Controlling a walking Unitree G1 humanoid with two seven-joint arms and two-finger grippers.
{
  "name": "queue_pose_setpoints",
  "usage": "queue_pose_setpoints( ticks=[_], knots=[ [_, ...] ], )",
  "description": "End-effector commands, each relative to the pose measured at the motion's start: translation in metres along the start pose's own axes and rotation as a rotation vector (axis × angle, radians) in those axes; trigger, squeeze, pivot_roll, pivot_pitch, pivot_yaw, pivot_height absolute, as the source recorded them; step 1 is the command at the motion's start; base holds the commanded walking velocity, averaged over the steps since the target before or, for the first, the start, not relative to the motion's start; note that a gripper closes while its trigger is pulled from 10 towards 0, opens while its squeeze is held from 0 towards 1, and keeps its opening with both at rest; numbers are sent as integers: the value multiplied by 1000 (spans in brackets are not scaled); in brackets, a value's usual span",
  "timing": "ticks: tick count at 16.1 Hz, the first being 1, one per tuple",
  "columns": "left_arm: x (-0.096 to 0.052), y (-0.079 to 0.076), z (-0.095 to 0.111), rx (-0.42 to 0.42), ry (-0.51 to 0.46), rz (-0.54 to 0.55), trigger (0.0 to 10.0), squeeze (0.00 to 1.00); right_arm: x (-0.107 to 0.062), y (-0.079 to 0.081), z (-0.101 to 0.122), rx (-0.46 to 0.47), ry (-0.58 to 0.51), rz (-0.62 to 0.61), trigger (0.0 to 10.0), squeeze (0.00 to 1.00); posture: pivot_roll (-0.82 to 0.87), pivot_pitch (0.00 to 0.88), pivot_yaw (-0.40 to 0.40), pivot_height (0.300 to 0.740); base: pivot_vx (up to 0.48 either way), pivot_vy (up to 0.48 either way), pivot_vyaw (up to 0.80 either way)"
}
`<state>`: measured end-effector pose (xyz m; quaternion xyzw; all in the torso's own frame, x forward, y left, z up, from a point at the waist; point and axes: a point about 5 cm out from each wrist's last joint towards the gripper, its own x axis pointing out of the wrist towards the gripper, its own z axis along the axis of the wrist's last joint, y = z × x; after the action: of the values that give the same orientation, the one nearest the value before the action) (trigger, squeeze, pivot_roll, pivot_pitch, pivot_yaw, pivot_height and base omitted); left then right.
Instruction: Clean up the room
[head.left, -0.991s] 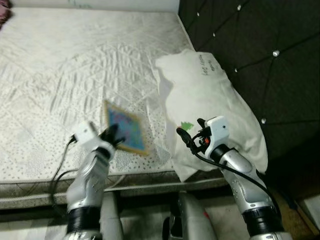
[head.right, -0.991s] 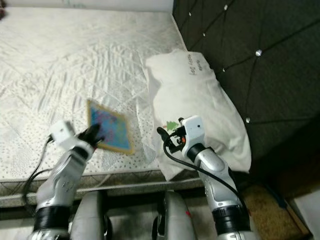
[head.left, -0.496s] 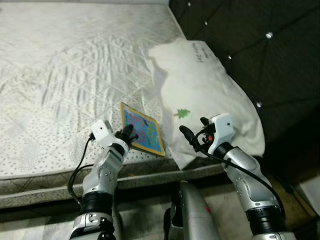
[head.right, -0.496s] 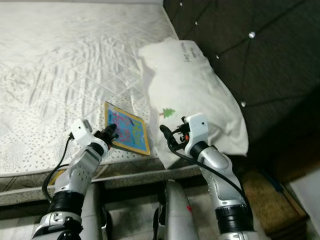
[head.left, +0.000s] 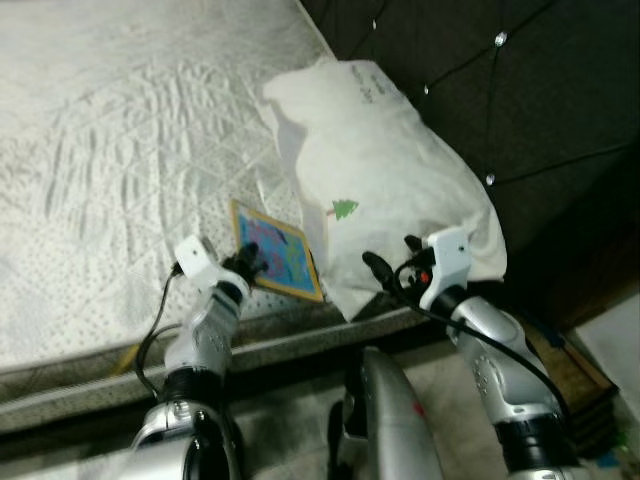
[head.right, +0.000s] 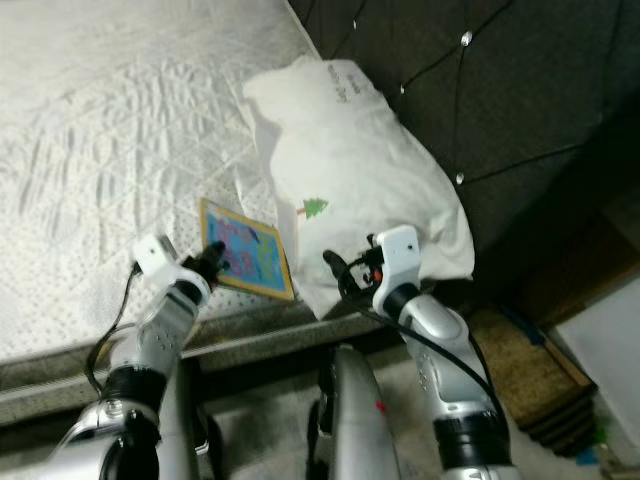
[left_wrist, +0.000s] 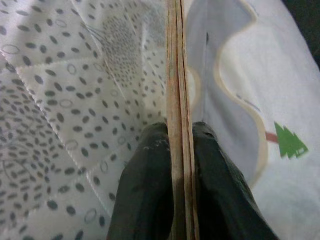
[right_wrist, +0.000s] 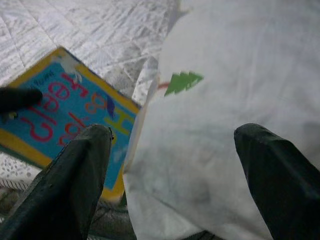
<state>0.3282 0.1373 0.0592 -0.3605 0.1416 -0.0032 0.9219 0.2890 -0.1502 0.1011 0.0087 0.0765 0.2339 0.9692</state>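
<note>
A thin book (head.left: 278, 260) with a blue cover and yellow border sits low over the front edge of the white quilted mattress (head.left: 110, 150), right beside a white pillow (head.left: 385, 165) printed with a small green tree. My left gripper (head.left: 250, 266) is shut on the book's near edge. The left wrist view shows the book edge-on (left_wrist: 175, 90) with a black finger (left_wrist: 147, 175) pressed on each side. I cannot tell whether the book rests on the mattress. My right gripper (head.left: 385, 276) hangs open just in front of the pillow's lower corner; its fingers (right_wrist: 80, 170) are spread wide, nothing between them.
A dark tufted headboard (head.left: 490, 90) rises behind the pillow on the right. Below the mattress edge are the bed's side and the floor, with a brown mat (head.left: 565, 365) at the lower right. My own legs (head.left: 385, 420) stand close to the bed.
The camera has swung, shifting the whole scene. My left gripper has brought the book down from a raised tilt to low beside the pillow. The right gripper stays open.
</note>
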Motion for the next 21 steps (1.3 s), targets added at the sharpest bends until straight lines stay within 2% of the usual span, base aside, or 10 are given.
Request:
queue_pose_setpoints(
  ticks=[1, 9, 10, 11, 18, 21],
  knots=[
    [2, 0, 1, -10, -1, -12, 10000, 0, -5, -4, 2, -6, -4, -18, 10000, 0, -153, 146, -76, 552, 0, 0, 0],
    [15, -9, -2, -54, 34, -68, 10000, 0, -7, -3, 2, -16, 1, -14, 10000, 0, -162, 148, -83, 552, 0, 0, 0],
    [16, -9, -2, -47, 46, -65, 10000, 47, -7, -3, 2, -19, 3, -13, 10000, 0, -162, 147, -83, 552, 0, 0, 0],
    [17, -7, -1, -39, 57, -51, 10000, 1000, -7, -3, 2, -20, 3, -12, 10000, 0, -166, 146, -83, 552, 0, 0, 0],
    [21, 4, 25, -19, -5, -18, 10000, 1000, -7, -2, 2, -25, 1, -10, 10000, 0, -161, 136, -84, 552, 0, 0, 0],
    [22, 8, 34, 25, -1, -2, 10000, 1000, -5, -1, 3, -28, -2, -4, 10000, 0, -163, 131, -85, 552, 0, 0, 0]
  ],
)
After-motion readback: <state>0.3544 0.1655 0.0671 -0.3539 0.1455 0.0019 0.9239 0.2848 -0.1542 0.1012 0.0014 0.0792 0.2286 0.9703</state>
